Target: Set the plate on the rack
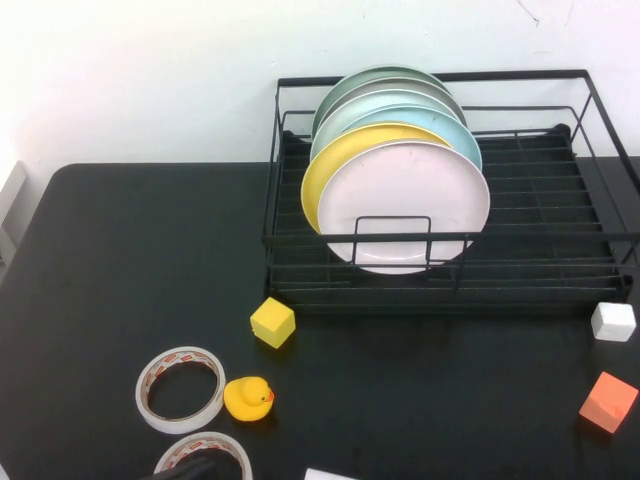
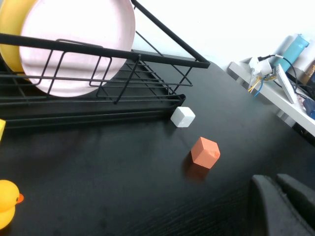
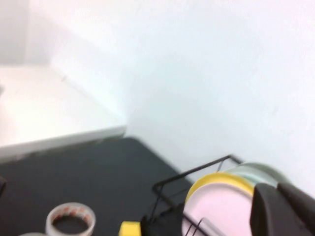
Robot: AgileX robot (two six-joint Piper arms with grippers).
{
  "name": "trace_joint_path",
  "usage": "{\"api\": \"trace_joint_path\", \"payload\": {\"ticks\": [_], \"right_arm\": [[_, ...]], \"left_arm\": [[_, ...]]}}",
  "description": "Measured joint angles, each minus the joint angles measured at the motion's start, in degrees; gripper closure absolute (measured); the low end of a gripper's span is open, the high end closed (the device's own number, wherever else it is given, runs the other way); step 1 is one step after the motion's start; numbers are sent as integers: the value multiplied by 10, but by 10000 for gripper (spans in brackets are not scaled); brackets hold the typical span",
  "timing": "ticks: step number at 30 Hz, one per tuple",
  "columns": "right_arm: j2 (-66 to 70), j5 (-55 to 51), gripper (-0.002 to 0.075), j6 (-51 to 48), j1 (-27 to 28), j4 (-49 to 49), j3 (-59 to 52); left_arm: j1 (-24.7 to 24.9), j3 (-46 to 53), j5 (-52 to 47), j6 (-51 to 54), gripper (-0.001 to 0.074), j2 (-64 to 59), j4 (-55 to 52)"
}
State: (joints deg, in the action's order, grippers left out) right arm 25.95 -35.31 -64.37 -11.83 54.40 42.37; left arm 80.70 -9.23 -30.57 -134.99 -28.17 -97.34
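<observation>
White wall stands behind a black table (image 1: 120, 300). On its far right part sits the rack (image 1: 580, 240), black wire, with a raised frame. The plate (image 1: 405, 205) is pale pink-white, round and smooth, with a shallow rim. It stands on edge in the left half of the rack, at the front of a row of plates, just behind the small wire loop of the front rail. Touching behind it is a yellow plate (image 1: 335, 160), then a light blue plate (image 1: 455, 130) and greyish ones.

Before the rack's front left corner lies a yellow cube (image 1: 272, 322). Nearer the front edge are a rubber duck (image 1: 248, 398) and two tape rolls (image 1: 180, 388). Near the right edge lie a white cube (image 1: 613, 321) and an orange cube (image 1: 608, 401).

The left gripper (image 2: 283, 206) is closed and empty, well above the table, near the orange cube. The right gripper (image 3: 285, 209) is closed too, holds nothing, and hangs high, away from the rack.
</observation>
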Motion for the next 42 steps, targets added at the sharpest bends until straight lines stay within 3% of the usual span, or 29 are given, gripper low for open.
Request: {"api": "trace_joint_path", "payload": {"ticks": [6,15,20,30,33,36,42], "right_arm": [[-125,33,717,38,0,-10,-60],[-140,9,717,110,0,-80,-112],[-140,88,717,92,0,-134,-167],[-141,268,717,89,0,-143,-293],[-165,322,717,148,11,-190,-339],[-202,362,717,267,42,-287,-386],[-264,308,717,535,149,-493,-437]], "left_arm": [[0,0,0,0,736,0,0],[0,0,0,0,736,0,0],[0,0,0,0,736,0,0],[0,0,0,0,736,0,0],[0,0,0,0,736,0,0],[0,0,0,0,736,0,0],[0,0,0,0,736,0,0]]}}
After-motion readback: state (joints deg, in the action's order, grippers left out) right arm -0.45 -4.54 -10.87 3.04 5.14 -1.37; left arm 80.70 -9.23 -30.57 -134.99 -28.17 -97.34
